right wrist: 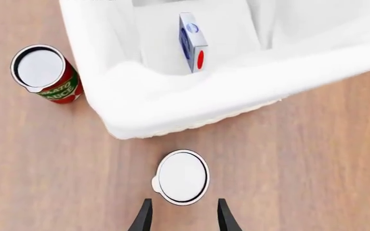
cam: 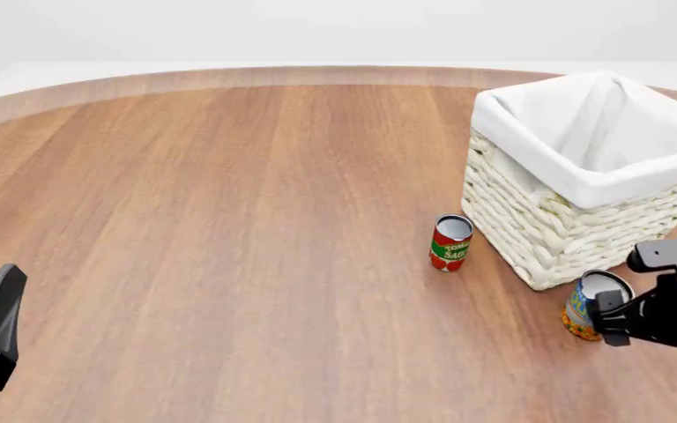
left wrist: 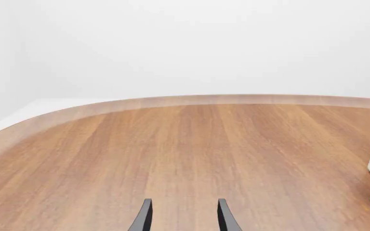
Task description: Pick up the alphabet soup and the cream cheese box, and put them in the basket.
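Hovering above the alphabet soup [right wrist: 182, 176] beside the basket [right wrist: 172, 108], the right pincer [right wrist: 180, 216] is spread and empty. The cream cheese box [right wrist: 192, 42] lies inside. Next: descend, clamp the can. Left pincer [left wrist: 183, 215] idles, released.

"TOMATO SAUCE" on red can [right wrist: 55, 86]

Wood-grain table [cam: 197, 220] w/ rounded far edge is filling most of the front view. Plain white wall and white floor are showing beyond it. Light is falling evenly, soft shadows only.
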